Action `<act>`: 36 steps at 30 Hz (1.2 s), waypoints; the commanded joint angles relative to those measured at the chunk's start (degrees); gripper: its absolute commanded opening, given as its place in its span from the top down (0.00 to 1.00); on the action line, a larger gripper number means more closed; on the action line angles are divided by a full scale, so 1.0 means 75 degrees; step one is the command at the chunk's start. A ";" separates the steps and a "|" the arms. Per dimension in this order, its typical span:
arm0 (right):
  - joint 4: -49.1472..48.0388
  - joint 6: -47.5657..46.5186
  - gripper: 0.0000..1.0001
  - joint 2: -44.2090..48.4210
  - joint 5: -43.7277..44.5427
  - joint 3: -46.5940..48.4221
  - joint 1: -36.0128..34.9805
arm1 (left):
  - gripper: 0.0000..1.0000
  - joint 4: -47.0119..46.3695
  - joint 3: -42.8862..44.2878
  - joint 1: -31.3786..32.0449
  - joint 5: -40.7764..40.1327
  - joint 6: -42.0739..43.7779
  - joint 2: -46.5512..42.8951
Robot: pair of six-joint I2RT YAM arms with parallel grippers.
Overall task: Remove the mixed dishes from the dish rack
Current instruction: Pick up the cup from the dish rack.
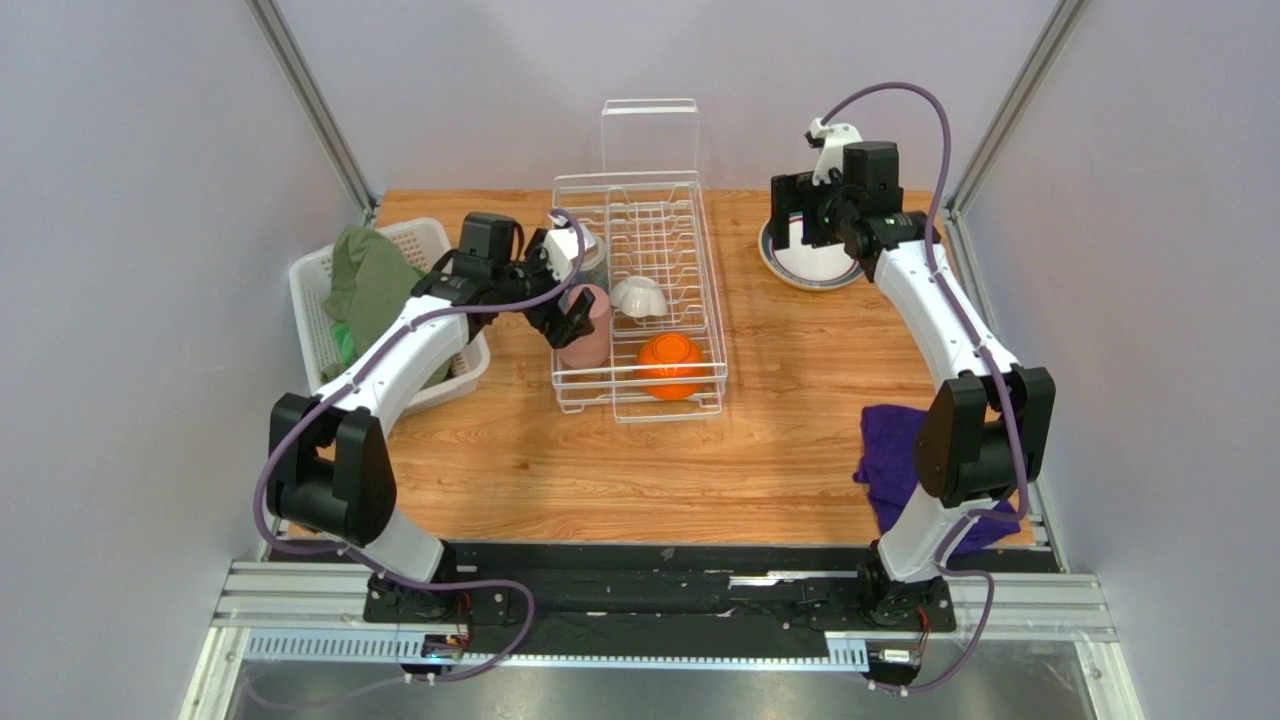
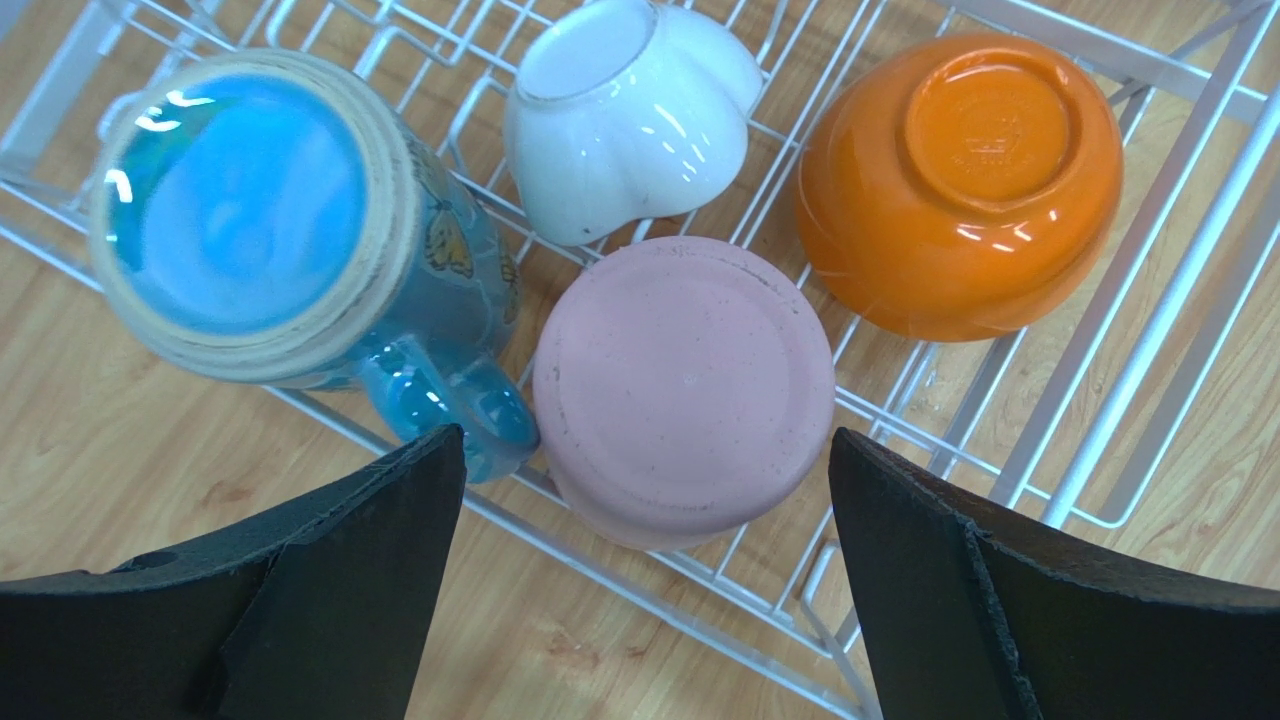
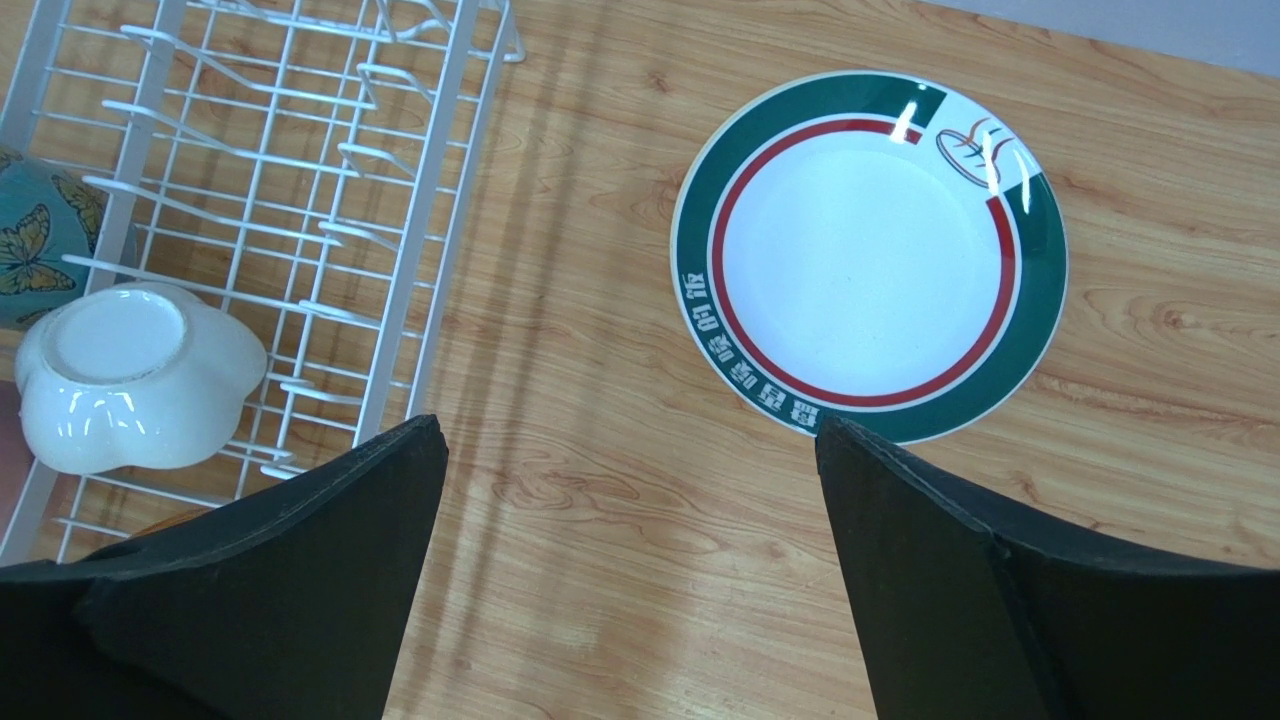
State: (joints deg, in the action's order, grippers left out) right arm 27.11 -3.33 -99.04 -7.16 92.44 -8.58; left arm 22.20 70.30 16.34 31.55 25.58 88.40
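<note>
The white wire dish rack (image 1: 684, 240) stands mid-table with its clear panel at the far end. In it, upside down, are the pink cup (image 2: 684, 383), the blue patterned mug (image 2: 248, 210), the small white cup (image 2: 624, 113) and the orange bowl (image 2: 962, 180). My left gripper (image 2: 643, 510) is open and hovers just above the pink cup, its fingers either side of it. The dark-rimmed white plate (image 3: 869, 255) lies flat on the table right of the rack. My right gripper (image 3: 624, 518) is open and empty above bare wood beside that plate. The pale yellow plate is out of view.
A white slatted basket (image 1: 323, 300) with a green cloth (image 1: 365, 278) sits at the left. A purple cloth (image 1: 902, 450) lies near the right arm's base. Grey walls with metal posts close in the table on both sides.
</note>
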 commanded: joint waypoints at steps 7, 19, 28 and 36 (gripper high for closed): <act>-0.0392 -0.0294 0.00 0.0561 0.0029 -0.0490 -0.0005 | 0.11 -0.0276 0.0329 0.0165 0.0094 -0.0177 0.0377; -0.0510 -0.0247 0.01 0.0573 -0.0147 -0.0853 0.0019 | 0.58 -0.0089 0.0365 0.0177 0.0340 -0.0224 0.0202; -0.0498 -0.0071 0.02 0.0597 -0.0463 -0.0865 0.0030 | 1.00 -0.0065 0.0107 0.0177 0.0504 -0.0540 -0.0712; -0.0451 0.0256 0.03 0.0573 -0.0955 -0.0678 0.0031 | 1.00 -0.0357 0.0142 0.0165 0.0493 -0.1264 -0.1508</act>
State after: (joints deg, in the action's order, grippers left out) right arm 25.82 -3.51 -97.30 -10.94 85.97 -8.56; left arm 22.83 70.57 17.28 33.63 21.17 81.30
